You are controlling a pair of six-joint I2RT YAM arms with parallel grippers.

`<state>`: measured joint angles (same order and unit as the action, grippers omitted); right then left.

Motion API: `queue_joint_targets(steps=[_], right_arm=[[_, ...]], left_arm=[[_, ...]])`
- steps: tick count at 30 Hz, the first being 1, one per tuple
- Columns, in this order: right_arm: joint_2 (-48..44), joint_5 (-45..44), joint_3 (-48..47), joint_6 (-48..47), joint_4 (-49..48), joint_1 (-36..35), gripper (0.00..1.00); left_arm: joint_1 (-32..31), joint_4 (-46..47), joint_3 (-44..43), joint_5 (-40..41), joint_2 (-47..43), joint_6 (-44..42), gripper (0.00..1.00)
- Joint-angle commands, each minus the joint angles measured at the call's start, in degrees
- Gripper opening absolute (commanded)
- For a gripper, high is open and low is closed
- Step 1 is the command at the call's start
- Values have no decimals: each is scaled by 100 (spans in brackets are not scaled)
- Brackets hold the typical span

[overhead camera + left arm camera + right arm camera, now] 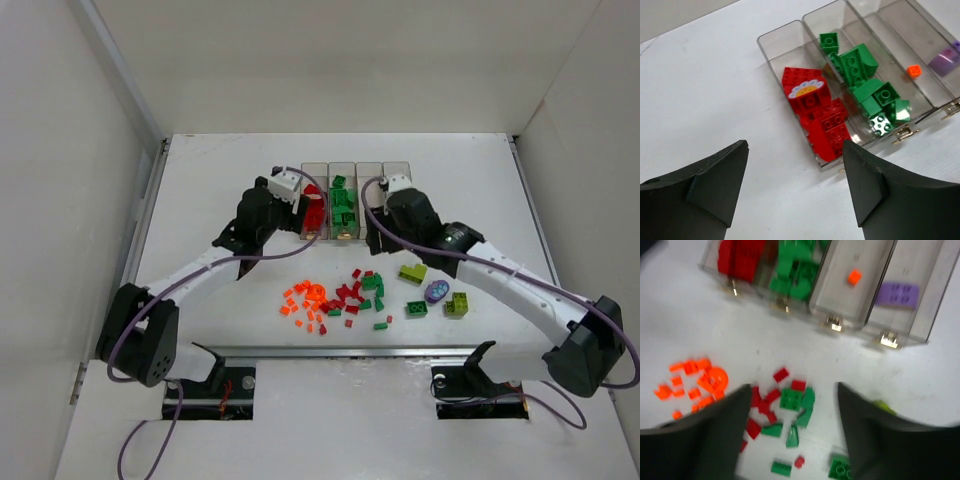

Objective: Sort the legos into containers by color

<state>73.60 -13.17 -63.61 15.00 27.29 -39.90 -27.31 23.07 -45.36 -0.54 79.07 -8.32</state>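
Four clear containers (355,165) stand in a row at the back. The first holds red legos (820,115), the second green ones (867,85), the third one orange brick (854,276), the fourth a purple piece (896,294). Loose legos lie nearer: an orange cluster (305,300) and a mixed red and green pile (358,290). My left gripper (795,150) is open and empty over bare table beside the red bin's near end. My right gripper (792,390) hangs open and empty above the red and green pile (790,405).
Right of the pile lie lime bricks (412,272) (456,303), a green brick (416,308) and a purple oval piece (437,291). White walls enclose the table (200,200) on three sides. A metal rail (340,351) runs along the near edge.
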Motion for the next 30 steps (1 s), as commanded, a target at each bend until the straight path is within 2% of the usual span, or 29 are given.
queue_joint_targets(steps=[1, 3, 5, 7, 8, 11, 15, 24, 30], right_arm=[[-21, -195, 419, 968, 382, -167, 59], [-21, -134, 534, 1153, 295, -325, 46], [66, -133, 613, 1233, 242, -404, 45], [267, -81, 613, 1303, 172, -457, 48], [347, -81, 613, 1355, 111, -457, 53], [725, 59, 473, 1269, -12, -457, 53], [1269, 305, 262, 1119, -233, -457, 60], [2561, 491, -431, 829, -321, -510, 62], [2738, 429, -415, 890, -145, -510, 62]], left_arm=[[-29, -198, 360, 728, -400, 251, 72], [-29, -198, 563, 730, -541, 522, 72], [-29, -198, 809, 730, -611, 751, 72], [-81, -119, 958, 669, -673, 954, 72], [-160, -101, 959, 669, -726, 1007, 72], [-301, -101, 1047, 616, -779, 920, 72], [-301, -48, 1100, 616, -832, 867, 72], [-354, 5, 1214, 616, -946, 867, 73], [-354, 5, 1214, 564, -999, 867, 73]])
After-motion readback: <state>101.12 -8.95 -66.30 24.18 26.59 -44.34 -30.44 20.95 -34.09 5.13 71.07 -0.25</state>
